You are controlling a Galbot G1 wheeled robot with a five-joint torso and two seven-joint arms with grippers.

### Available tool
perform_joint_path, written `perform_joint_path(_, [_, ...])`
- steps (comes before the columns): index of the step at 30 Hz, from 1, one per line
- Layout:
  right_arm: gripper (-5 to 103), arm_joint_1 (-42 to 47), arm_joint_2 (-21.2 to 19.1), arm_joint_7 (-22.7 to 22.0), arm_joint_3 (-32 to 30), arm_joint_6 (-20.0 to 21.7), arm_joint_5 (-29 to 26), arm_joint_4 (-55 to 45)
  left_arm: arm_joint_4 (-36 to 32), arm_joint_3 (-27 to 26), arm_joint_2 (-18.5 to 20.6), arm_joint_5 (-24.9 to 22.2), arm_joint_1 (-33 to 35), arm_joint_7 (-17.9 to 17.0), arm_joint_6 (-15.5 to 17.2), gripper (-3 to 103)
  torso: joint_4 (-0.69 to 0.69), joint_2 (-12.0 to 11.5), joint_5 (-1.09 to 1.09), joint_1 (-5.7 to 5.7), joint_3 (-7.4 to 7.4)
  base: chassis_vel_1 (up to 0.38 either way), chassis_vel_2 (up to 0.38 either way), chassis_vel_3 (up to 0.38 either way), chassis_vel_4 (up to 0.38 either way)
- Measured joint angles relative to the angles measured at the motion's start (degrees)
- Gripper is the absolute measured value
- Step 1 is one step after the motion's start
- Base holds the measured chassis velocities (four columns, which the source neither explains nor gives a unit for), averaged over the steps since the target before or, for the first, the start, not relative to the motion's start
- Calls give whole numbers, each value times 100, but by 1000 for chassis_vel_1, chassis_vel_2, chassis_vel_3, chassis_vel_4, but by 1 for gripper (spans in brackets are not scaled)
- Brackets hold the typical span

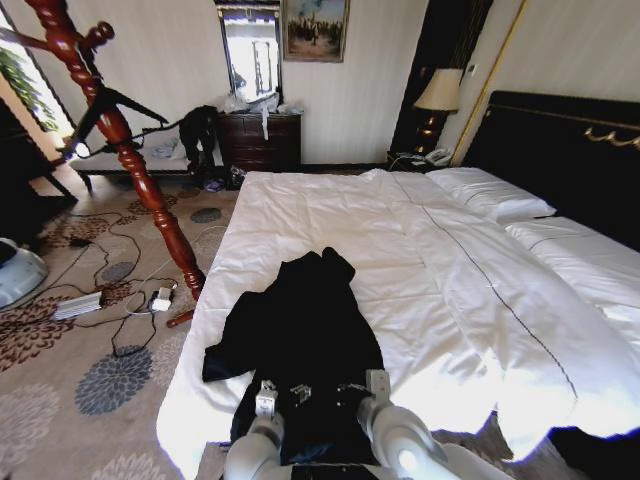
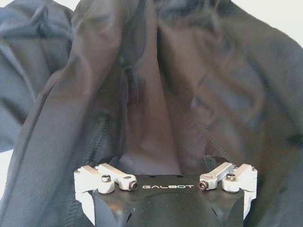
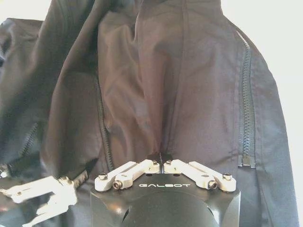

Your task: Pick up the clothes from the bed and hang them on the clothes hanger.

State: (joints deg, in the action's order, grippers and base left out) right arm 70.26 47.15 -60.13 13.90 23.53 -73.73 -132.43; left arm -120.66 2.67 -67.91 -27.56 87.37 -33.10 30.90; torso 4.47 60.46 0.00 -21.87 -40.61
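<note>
Black clothes (image 1: 300, 340) lying on the bed (image 1: 420, 260), right hand (image 3: 161, 161) pinched closed on a fabric fold, left hand (image 2: 165, 163) spread wide beside it.

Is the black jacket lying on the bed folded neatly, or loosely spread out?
Loosely spread. The black jacket lies crumpled on the bed, one sleeve trailing toward the edge. The right gripper pinches its fabric; the left gripper is open over it.

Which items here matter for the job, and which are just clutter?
Job:
- black jacket
- bed
- hanger
- right pincer, pinching jacket fabric
- left pincer, open over jacket

Clutter:
- coat stand
- dresser
- lamp
- floor cables
</note>
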Motion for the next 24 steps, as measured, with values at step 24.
perform_joint_path(24, [0, 919, -904, 84, -1089, 92, -300, -959, 449, -198, -189, 147, -125, -339, 25, 100, -1, 0, 0, 0, -1, 0, 0, 0, 0])
